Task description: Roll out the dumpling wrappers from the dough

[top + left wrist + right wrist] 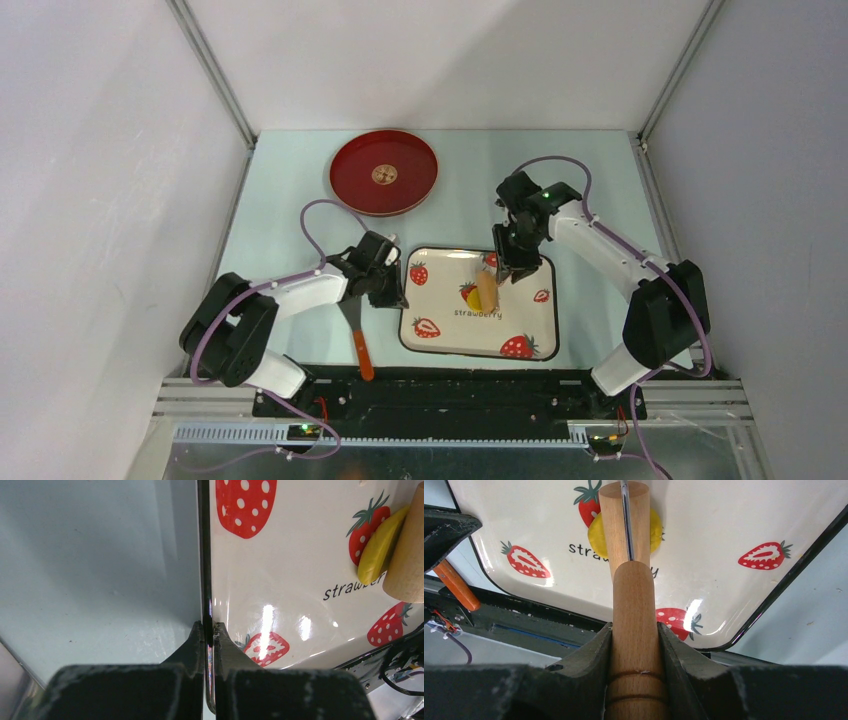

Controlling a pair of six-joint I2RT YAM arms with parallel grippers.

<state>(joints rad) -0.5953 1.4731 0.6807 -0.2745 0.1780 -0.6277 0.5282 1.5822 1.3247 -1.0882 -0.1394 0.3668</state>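
The yellow dough (473, 297) lies as a flattened patch on the strawberry-print tray (520, 310). A wooden rolling pin (487, 291) lies on top of it. In the right wrist view the dough (596, 534) shows on both sides of the roller (624, 520). My right gripper (634, 630) is shut on the pin's handle; it also shows in the top view (503, 268). My left gripper (209, 627) is shut on the tray's black left rim (204, 555); it also shows in the top view (392, 297). No separate wrapper disc shows on the tray.
A red plate (350, 190) stands at the back left with a small round mark at its centre; I cannot tell what it is. A scraper with an orange handle (362, 355) lies left of the tray, by my left arm. Side walls enclose the table.
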